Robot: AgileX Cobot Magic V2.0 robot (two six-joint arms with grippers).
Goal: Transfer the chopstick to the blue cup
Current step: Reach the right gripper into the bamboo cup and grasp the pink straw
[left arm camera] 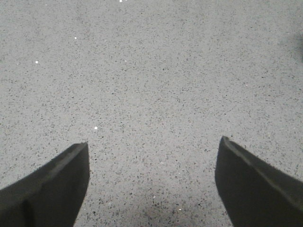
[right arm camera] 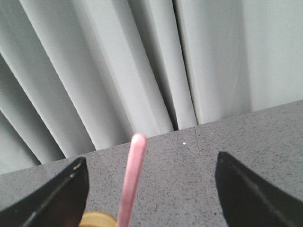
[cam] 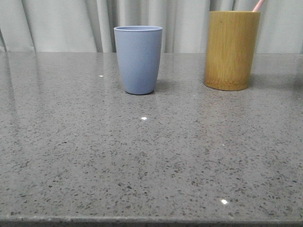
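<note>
Grey speckled stone table is seen stretching from the near edge back to a pleated pale curtain; small glints of light are scattered over the surface.

Bamboo holder, yellow-brown, cylindrical, upright, is taken as landmark. It is placed toward the back right of the table, close to the curtain.

Blue cup, matte greyish-blue, tapered, wider at the rim, is stood upright to the left of the bamboo holder and slightly nearer the camera, well apart from it. Nothing is seen rising above its rim.

Chopstick, thin and pale pink, is seen projecting from the top of the bamboo holder at its right side, tilted to the right and cut off by the frame edge. In the right wrist view the same chopstick is seen rising from the holder's rim, its rounded tip free.

Right gripper: dark fingers are held wide apart, one on each side of the chopstick, no contact with it being seen. The gripper is poised above the bamboo holder.

Left gripper: fingers are likewise spread wide, nothing between them, over bare table surface; its place relative to the bamboo holder cannot be told.
</note>
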